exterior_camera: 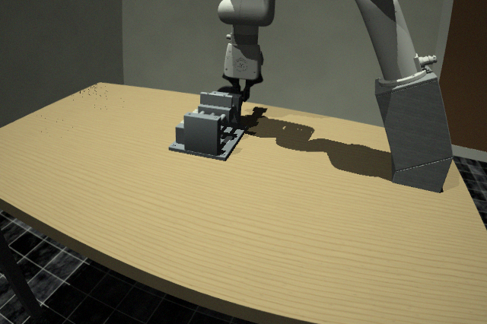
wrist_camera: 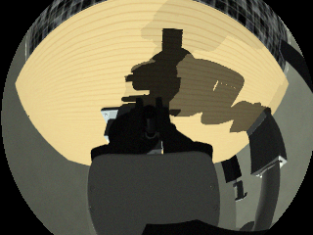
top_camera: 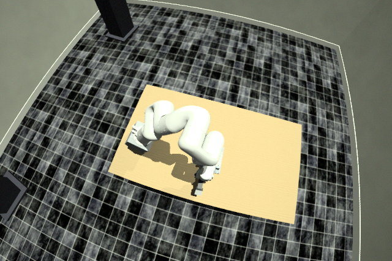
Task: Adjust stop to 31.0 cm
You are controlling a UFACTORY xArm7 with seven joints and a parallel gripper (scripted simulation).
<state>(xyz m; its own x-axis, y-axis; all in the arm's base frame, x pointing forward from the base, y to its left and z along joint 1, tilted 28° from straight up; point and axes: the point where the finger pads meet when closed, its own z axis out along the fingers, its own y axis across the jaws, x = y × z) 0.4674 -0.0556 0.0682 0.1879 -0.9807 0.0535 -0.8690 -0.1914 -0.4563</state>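
wood-grain tabletop (exterior_camera: 118,195) spans the room over dark checkered floor tiles (top_camera: 221,62). toward its far edge stands the grey stop fixture (exterior_camera: 204,131) on a base plate. at the fixture's far end, the gripper (exterior_camera: 240,94) points down, clamped on the dark handwheel (exterior_camera: 237,106). near the right edge sits the arm's grey pedestal (exterior_camera: 421,135).

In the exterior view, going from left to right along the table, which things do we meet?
Grey block-shaped stop fixture on its flat base plate → dark claw coming down at the fixture's far right end, closed on the handwheel → tall grey faceted arm pedestal.
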